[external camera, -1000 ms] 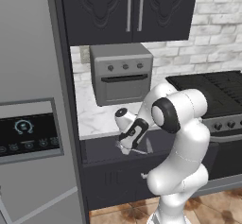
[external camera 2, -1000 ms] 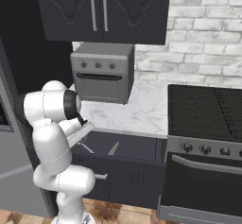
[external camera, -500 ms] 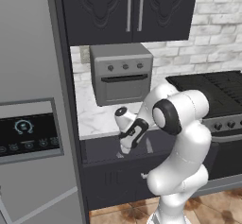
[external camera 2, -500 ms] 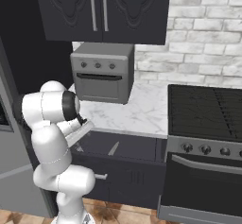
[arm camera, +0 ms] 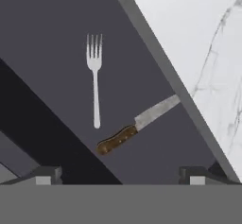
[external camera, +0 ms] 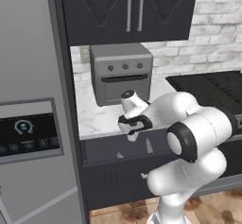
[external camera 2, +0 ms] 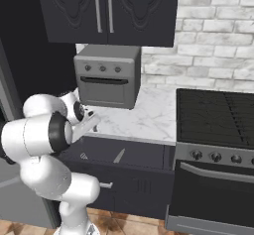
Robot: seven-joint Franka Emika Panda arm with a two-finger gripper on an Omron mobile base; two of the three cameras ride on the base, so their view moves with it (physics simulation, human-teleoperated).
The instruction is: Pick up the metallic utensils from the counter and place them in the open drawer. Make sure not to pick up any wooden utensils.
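Now, from your left base camera, the bent arm hangs its gripper [external camera: 133,134] over the open drawer [external camera: 101,148]. Right base: knife [external camera 2: 119,155] inside. Hand camera: fingers [arm camera: 46,175] spread empty above fork [arm camera: 95,76] and knife.

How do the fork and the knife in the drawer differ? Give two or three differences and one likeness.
The fork is all silver; the knife has a brown handle. The fork ends in tines, the knife in a flat blade. They lie at different angles. Both lie flat in the drawer, apart.
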